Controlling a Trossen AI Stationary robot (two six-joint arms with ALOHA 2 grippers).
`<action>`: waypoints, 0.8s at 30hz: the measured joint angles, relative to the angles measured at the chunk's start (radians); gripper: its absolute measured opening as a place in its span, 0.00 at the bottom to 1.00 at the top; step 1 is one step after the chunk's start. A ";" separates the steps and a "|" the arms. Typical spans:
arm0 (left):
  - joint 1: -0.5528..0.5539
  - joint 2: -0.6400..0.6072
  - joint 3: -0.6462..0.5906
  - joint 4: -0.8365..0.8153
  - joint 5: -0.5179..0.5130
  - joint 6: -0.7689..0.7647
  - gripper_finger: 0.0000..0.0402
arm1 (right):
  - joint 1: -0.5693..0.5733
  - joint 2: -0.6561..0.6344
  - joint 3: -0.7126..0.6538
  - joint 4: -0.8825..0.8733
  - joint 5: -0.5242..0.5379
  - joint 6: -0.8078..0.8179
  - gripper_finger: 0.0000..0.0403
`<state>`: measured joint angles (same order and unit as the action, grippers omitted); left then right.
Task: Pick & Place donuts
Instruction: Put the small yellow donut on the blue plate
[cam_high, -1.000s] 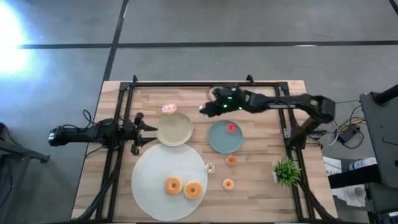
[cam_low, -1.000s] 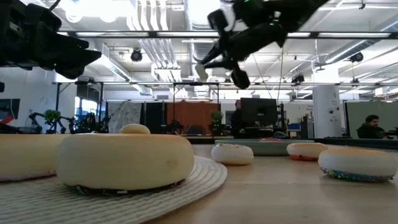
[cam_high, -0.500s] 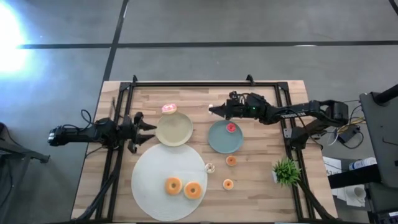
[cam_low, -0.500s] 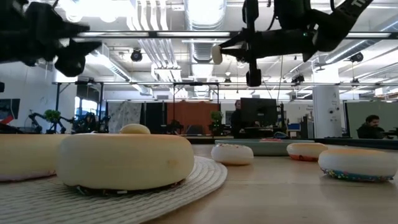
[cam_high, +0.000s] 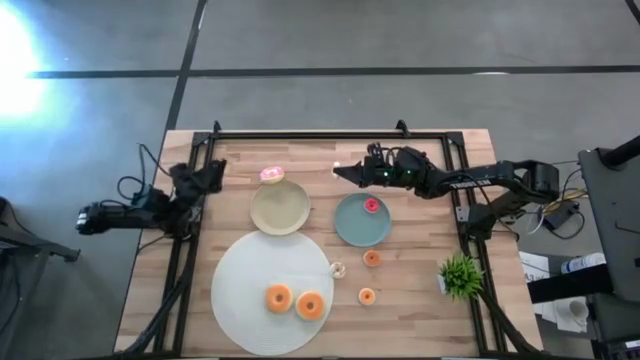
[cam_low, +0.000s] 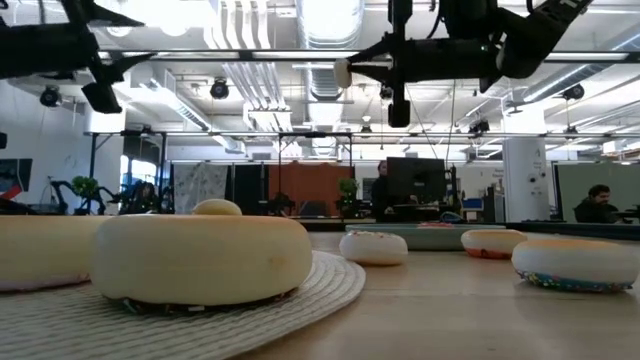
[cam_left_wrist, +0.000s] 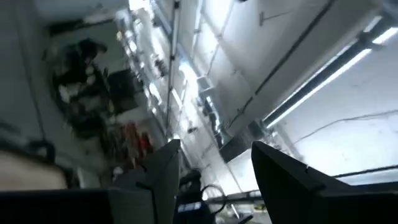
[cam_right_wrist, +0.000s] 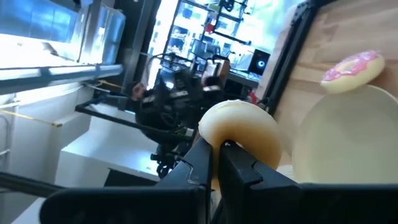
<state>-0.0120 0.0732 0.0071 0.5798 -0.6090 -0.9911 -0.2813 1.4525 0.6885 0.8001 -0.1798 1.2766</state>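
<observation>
My right gripper (cam_high: 340, 172) hangs high over the table's far middle, between the cream plate (cam_high: 280, 208) and the teal plate (cam_high: 350, 228). It is shut on a small cream ring donut (cam_right_wrist: 239, 132), which also shows in the low view (cam_low: 343, 72). My left gripper (cam_high: 207, 177) is open and empty at the table's left edge, tipped up toward the ceiling (cam_left_wrist: 214, 168). A pink-frosted donut (cam_high: 272, 174) lies by the cream plate's far rim. A tiny red donut (cam_high: 372, 206) lies on the teal plate. Two orange donuts (cam_high: 279, 297) (cam_high: 311, 305) lie on the white mat (cam_high: 250, 270). My right gripper pinches the cream donut's ring on the side nearest the fingers (cam_right_wrist: 222, 148), between its two fingertips. The fingers lie about level and point toward the table's left edge. The donut sticks out beyond the fingertips, lifted well clear of the table.
Two tiny orange donuts (cam_high: 371, 258) (cam_high: 366, 296) and a tiny whitish one (cam_high: 338, 270) lie on the bare wood right of the mat. A small green plant (cam_high: 461, 274) stands near the right edge. A black frame (cam_high: 320, 135) runs round the table.
My left gripper has drawn back toward the table's left edge and tipped upward, staying open. My right gripper has turned from slanting down to about level, keeping the cream donut between its fingers.
</observation>
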 joint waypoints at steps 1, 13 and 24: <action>0.000 0.023 0.000 -0.012 0.027 -0.039 0.43 | 0.000 0.000 0.007 0.002 -0.001 -0.005 0.02; 0.060 0.520 0.128 0.190 0.356 -0.185 0.43 | 0.000 0.062 0.074 0.160 -0.140 -0.015 0.02; 0.321 0.962 0.417 0.365 0.818 -0.197 0.43 | 0.030 0.083 0.163 0.282 -0.221 -0.021 0.02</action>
<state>0.3093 1.0349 0.4241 0.9443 0.2088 -1.1885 -0.2515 1.5354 0.8513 1.0819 -0.4007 1.2559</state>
